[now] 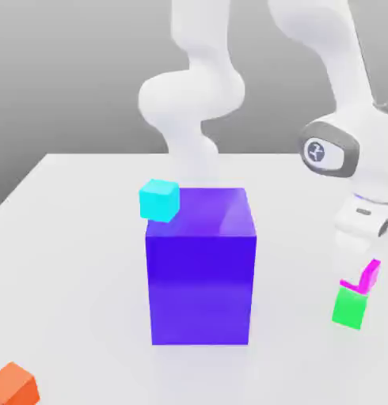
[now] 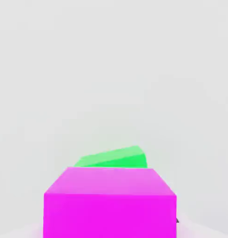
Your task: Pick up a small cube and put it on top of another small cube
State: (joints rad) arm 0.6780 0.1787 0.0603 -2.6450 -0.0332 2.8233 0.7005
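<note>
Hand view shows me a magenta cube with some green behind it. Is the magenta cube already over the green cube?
Observer: Yes; the exterior view shows the magenta cube directly above the green cube, apparently touching its top.
Operator: What else is around?
Observer: A big blue-purple block stands apart, to their left in the exterior view.
Operator: Anything more?
Observer: A cyan cube by that block's upper corner; an orange cube at the exterior view's lower left.
</note>
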